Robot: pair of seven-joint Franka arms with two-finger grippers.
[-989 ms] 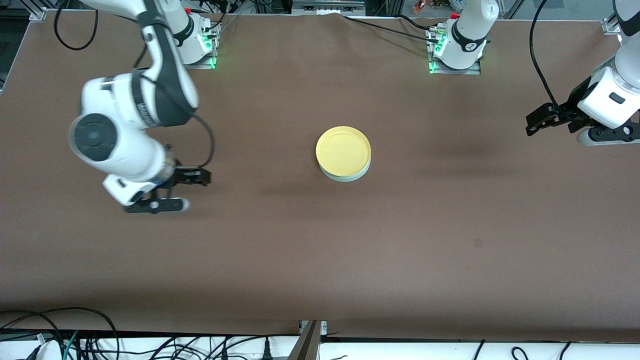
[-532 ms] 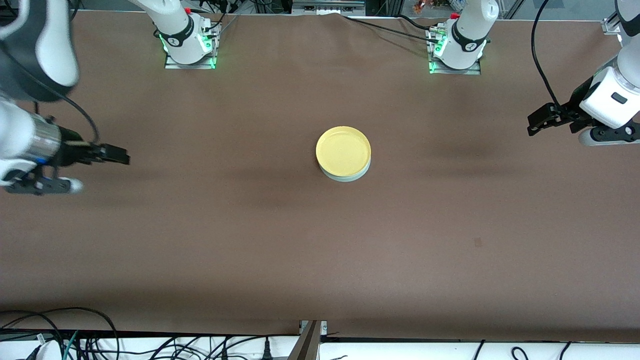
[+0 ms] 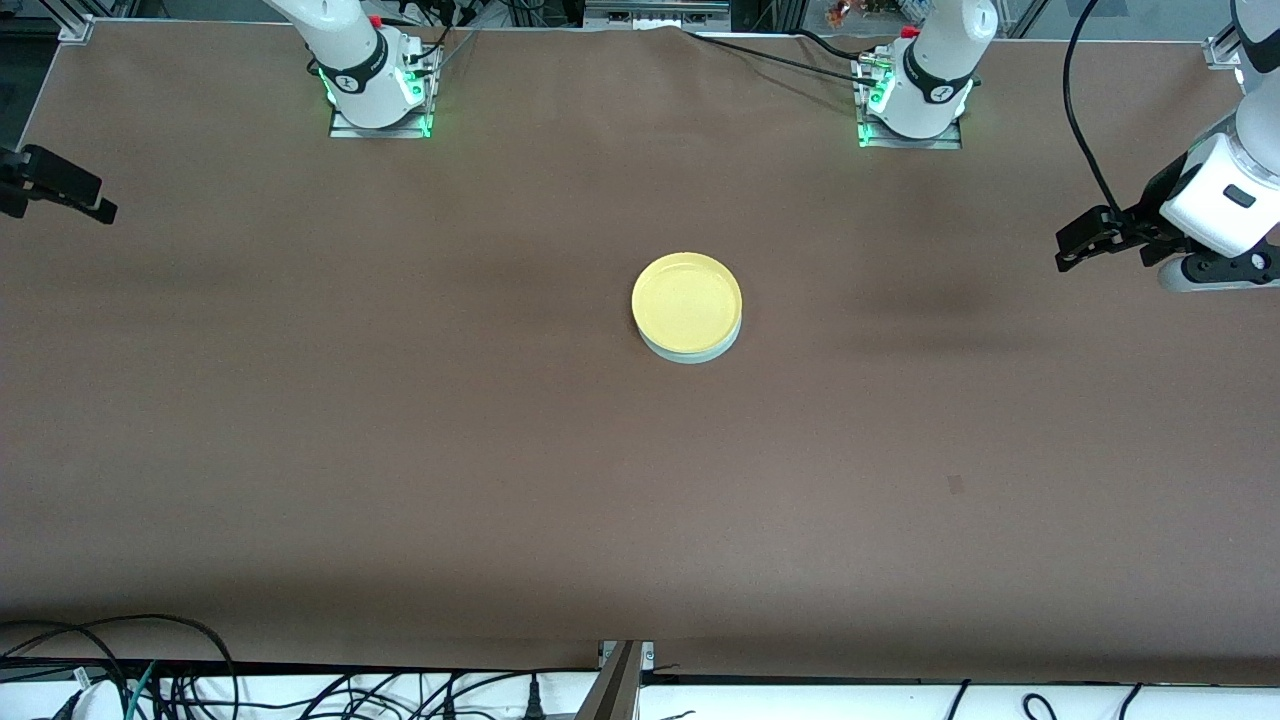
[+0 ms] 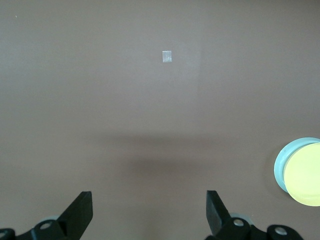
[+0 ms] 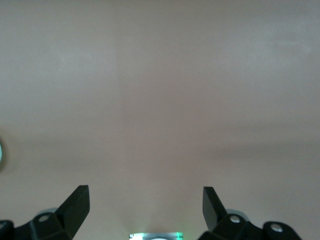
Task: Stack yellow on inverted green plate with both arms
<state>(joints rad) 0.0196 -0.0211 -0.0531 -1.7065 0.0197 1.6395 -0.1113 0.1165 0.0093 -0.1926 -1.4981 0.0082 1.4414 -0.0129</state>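
The yellow plate (image 3: 687, 300) lies upright on the pale green plate (image 3: 692, 353) in the middle of the table; only a crescent of green rim shows under it. Both also show in the left wrist view: the yellow plate (image 4: 304, 174) and the green rim (image 4: 280, 161). My left gripper (image 3: 1068, 250) hangs open and empty over the left arm's end of the table, well apart from the stack; its jaws stand wide in the left wrist view (image 4: 150, 202). My right gripper (image 3: 98, 200) is open and empty at the right arm's end (image 5: 145, 197).
The brown table mat (image 3: 500, 450) carries a small square patch (image 3: 955, 485), which also shows in the left wrist view (image 4: 167, 57). The arm bases (image 3: 372, 90) (image 3: 912, 95) stand along the table edge farthest from the front camera. Cables (image 3: 150, 680) lie below the nearest edge.
My right arm has swung away from the stack out to the right arm's end of the table, mostly out of the front view. My left arm has barely moved. The plates have not moved.
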